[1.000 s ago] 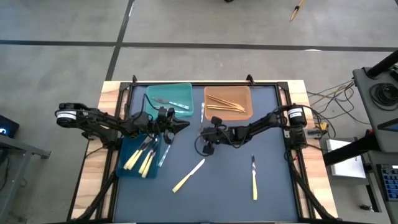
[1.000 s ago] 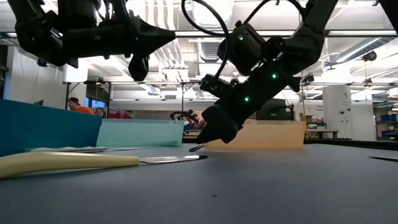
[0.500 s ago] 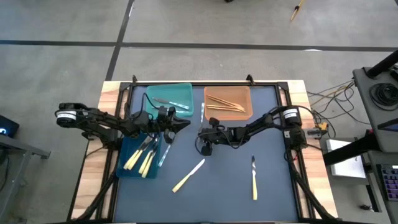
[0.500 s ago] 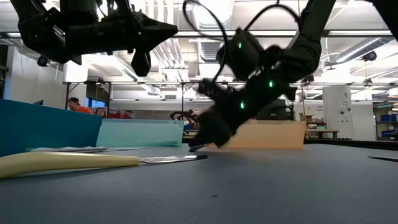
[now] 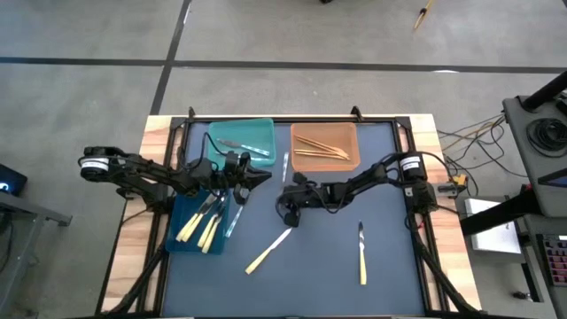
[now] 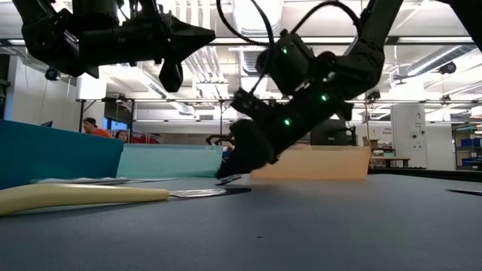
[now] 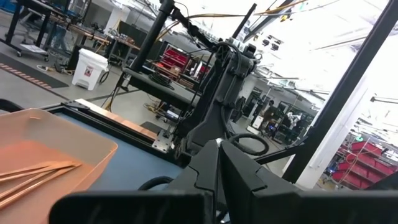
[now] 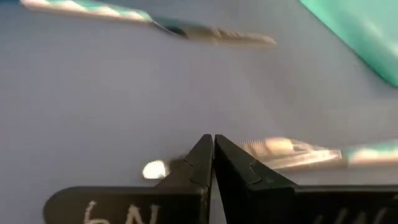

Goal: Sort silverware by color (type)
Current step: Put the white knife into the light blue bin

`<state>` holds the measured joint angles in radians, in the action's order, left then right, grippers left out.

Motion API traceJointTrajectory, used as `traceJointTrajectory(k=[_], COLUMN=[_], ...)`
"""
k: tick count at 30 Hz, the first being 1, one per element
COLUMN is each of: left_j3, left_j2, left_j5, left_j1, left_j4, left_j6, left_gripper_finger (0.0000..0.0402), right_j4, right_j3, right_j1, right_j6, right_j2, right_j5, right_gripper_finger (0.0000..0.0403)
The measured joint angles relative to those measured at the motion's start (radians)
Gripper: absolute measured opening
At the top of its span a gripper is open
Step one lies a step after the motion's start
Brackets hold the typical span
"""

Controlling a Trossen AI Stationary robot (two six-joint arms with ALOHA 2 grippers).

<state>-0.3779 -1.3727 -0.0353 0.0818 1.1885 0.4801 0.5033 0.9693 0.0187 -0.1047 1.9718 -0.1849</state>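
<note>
In the high view, the right gripper [image 5: 288,197] is working at frame centre with its jaws together, beside a grey utensil [image 5: 285,166] lying between the teal bin [image 5: 263,129] and the orange bin [image 5: 298,132]. The left gripper [image 5: 259,176] is hovering just left of centre, jaws together and holding nothing, beside the blue bin [image 5: 174,237]. Yellow pieces are lying in the blue bin, a grey piece in the teal one, tan pieces in the orange one. A yellow knife [image 5: 268,250] and a second knife [image 5: 361,253] are waiting lower on the dark mat [image 5: 390,213], so the sort looks partly done.

In the low view, the right gripper [image 6: 230,169] is dipping to the mat, a thin piece at its tip. A person [image 6: 92,126] is sitting far behind at left, under ceiling lights.

In the left wrist view, shut fingers [image 7: 211,163] are pointing past the orange bin towards workshop racks.

In the right wrist view, the closed fingertips [image 8: 205,155] are moving over a utensil's silvery head; whether it is gripped, I cannot tell. The step looks like picking up a grey piece; next it calls for opening, straddling the handle and closing.
</note>
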Motion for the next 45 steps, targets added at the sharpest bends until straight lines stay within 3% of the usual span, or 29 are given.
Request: traceJointTrajectory(k=[6, 15, 20, 29, 37, 45], left_j3=[0.000, 0.000, 0.000, -0.004, -0.181, -0.401], left_j2=[0.000, 0.000, 0.000, -0.001, -0.033, -0.189], left_j5=[0.000, 0.000, 0.011, 0.258, 0.318, 0.394], left_j1=[0.000, 0.000, -0.002, -0.106, -0.141, -0.176], left_j4=[0.000, -0.018, -0.070, -0.241, -0.664, -1.024], left_j6=[0.000, 0.000, 0.011, 0.019, 0.032, 0.061], left_gripper_finger=[0.0000, 0.0000, 0.0000, 0.0000, 0.0000, 0.0000], right_j4=[-0.006, -0.166, -0.290, -0.512, -0.517, -0.519], right_j3=[0.071, 0.105, 0.104, 0.069, -0.005, -0.041], right_j1=[0.024, 0.024, 0.025, 0.025, 0.025, 0.025], right_j6=[0.046, 0.109, 0.154, 0.174, 0.155, 0.156], right_j2=[0.000, -0.066, -0.135, -0.305, -0.484, -0.552], right_j5=[0.016, -0.001, -0.072, -0.183, -0.183, -0.183], right_gripper_finger=[0.0009, 0.0009, 0.0009, 0.0009, 0.0009, 0.0009])
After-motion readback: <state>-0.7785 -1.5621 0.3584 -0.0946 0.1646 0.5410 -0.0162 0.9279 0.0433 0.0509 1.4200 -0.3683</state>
